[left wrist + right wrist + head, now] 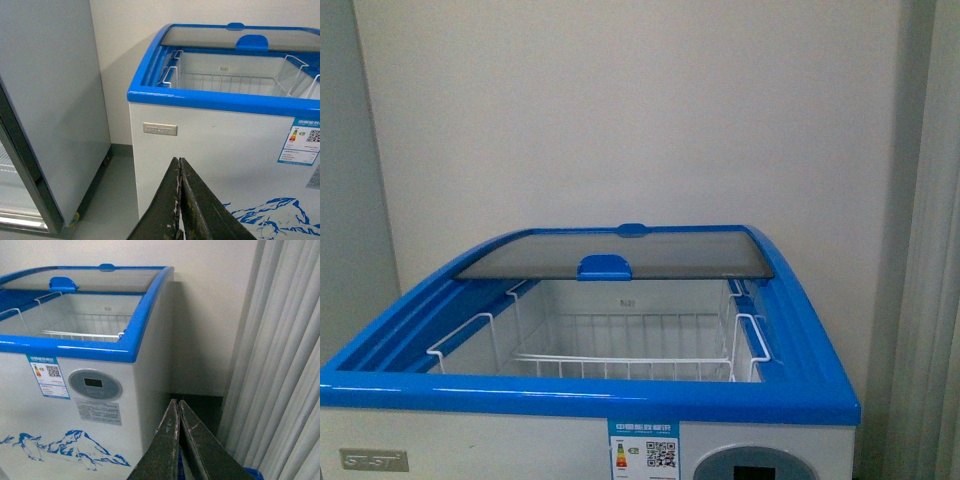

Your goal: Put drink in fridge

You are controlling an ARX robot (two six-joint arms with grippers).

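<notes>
The fridge (800, 340), a white chest freezer with a blue top rim, stands in front of me. Its curved glass lid (620, 252) is slid to the back, and the white wire baskets (620, 350) inside show empty. The fridge also shows in the left wrist view (210, 150) and in the right wrist view (135, 340), with the mountain decal (60, 442) low on its front. My left gripper (179, 162) is shut and empty, below the rim before the front wall. My right gripper (178, 404) is shut and empty, by the fridge's right corner. The drink is out of view.
A taller grey-white cabinet (50, 100) stands left of the fridge, with grey floor (115, 195) between them. Pale curtains (280, 365) hang right of the fridge. A cream wall (620, 110) is behind it. Something blue (252, 474) lies low by the curtain.
</notes>
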